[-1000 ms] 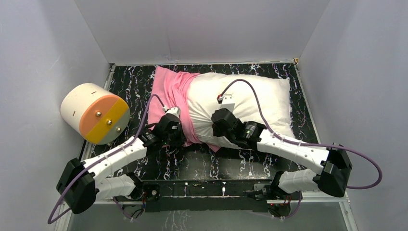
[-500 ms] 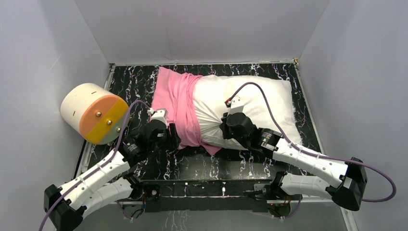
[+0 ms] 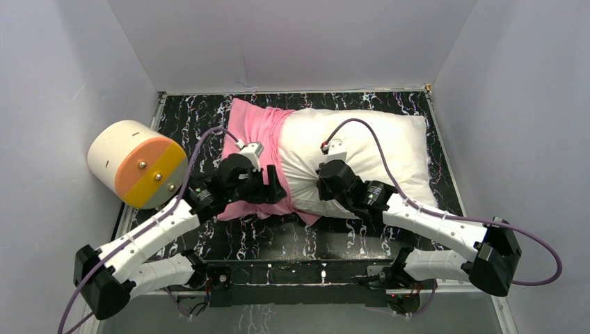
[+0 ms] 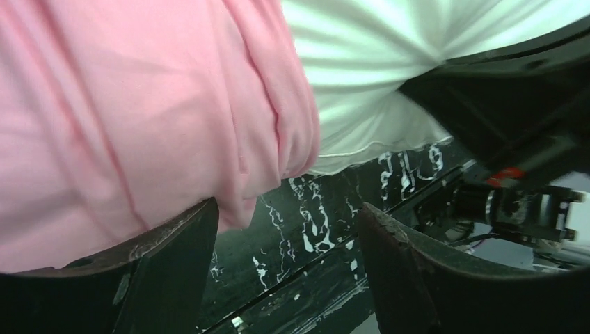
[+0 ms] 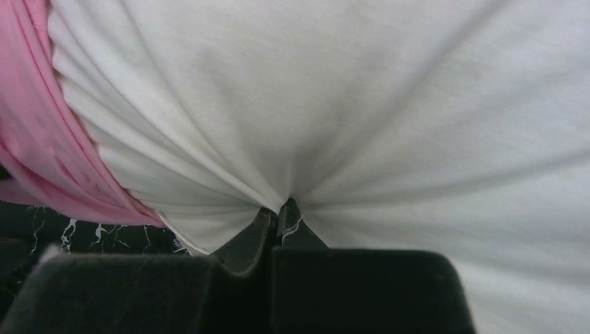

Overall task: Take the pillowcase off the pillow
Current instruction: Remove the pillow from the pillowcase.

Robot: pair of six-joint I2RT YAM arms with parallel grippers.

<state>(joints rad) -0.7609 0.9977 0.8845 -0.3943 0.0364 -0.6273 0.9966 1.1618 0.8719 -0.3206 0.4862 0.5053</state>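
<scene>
Pink pillowcase [image 3: 252, 129] sat bunched over the left end of the white pillow [image 3: 407, 142], whose length ran left to right, the left gripper [image 4: 286, 212] nearest it with fingers spread at its near edge, the right gripper [image 5: 280, 209] pinching pillow fabric just to the right.

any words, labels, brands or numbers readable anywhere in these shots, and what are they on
None can be read in any view.
The pillowcase and pillow bear no print.
The cream-and-orange cylinder shows only screw heads.
The marbled table has white veins, not writing.
No label shows on either arm.
</scene>
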